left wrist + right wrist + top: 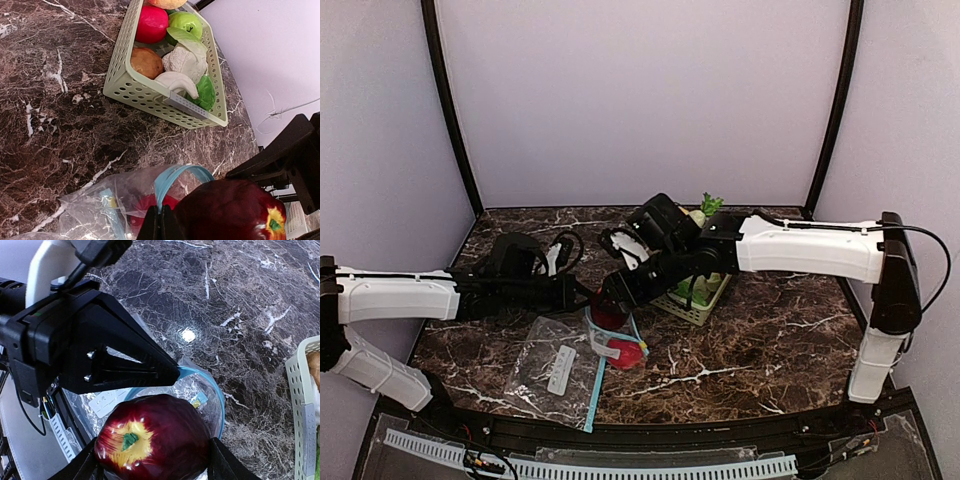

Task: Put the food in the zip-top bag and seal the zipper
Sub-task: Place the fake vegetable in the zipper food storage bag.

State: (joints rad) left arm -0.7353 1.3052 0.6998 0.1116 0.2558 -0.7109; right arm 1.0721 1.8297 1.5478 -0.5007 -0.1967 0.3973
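My right gripper [152, 460] is shut on a dark red apple [155, 437] with a yellow top and green stem, held just over the open mouth of the clear zip-top bag [560, 365]. The apple also shows in the left wrist view [225, 210] and the top view [608, 310]. My left gripper [161, 225] is shut on the bag's blue zipper rim [175, 177] and holds the mouth up and open. A red food piece [628, 352] lies inside the bag. More food sits in the basket: a red fruit [152, 23], a green apple [186, 22], cauliflower [185, 62].
The pale green lattice basket [145, 92] stands on the dark marble table at the back centre-right, also in the top view [698, 303]. A white label [561, 368] lies in the flat part of the bag. Tent walls close the back and sides.
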